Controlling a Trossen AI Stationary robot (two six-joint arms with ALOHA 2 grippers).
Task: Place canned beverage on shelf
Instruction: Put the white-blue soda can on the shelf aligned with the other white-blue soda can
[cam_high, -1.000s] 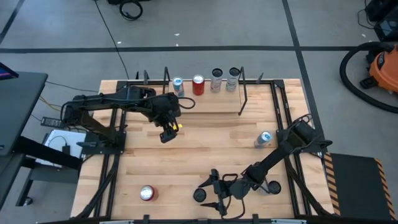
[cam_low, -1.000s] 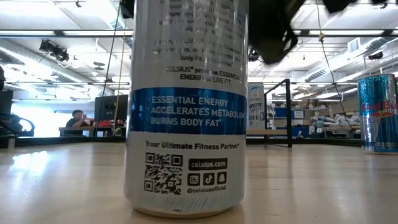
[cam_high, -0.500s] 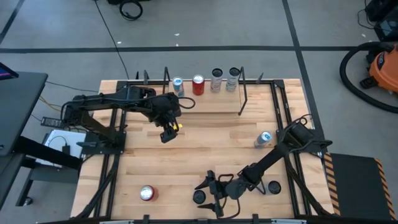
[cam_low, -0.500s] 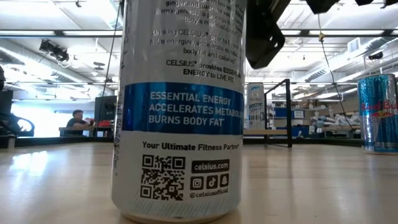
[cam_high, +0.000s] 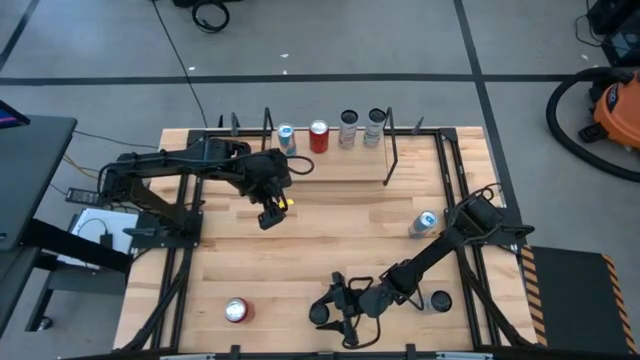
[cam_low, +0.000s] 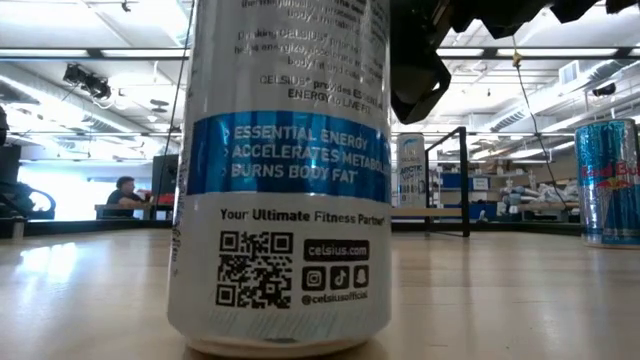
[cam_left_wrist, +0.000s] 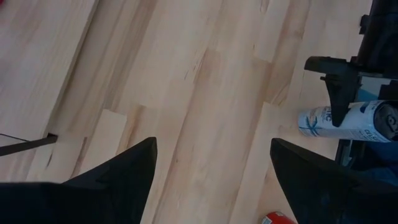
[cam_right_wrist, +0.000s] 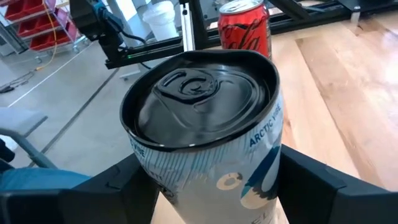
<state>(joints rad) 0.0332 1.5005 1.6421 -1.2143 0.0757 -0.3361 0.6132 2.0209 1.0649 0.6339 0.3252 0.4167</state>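
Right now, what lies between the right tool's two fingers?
The white Celsius can stands upright between the right tool's fingers, as the right wrist view shows; a red Coca-Cola can stands beyond it.

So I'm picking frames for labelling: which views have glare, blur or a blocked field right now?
Low view: the white Celsius can stands right at the lens and blocks the middle, though its print is readable; bright ceiling lights behind it. Right wrist view: the can's dark lid is sharp, while the red can behind is softer. Left wrist view: slightly soft wood grain. High view: evenly lit.
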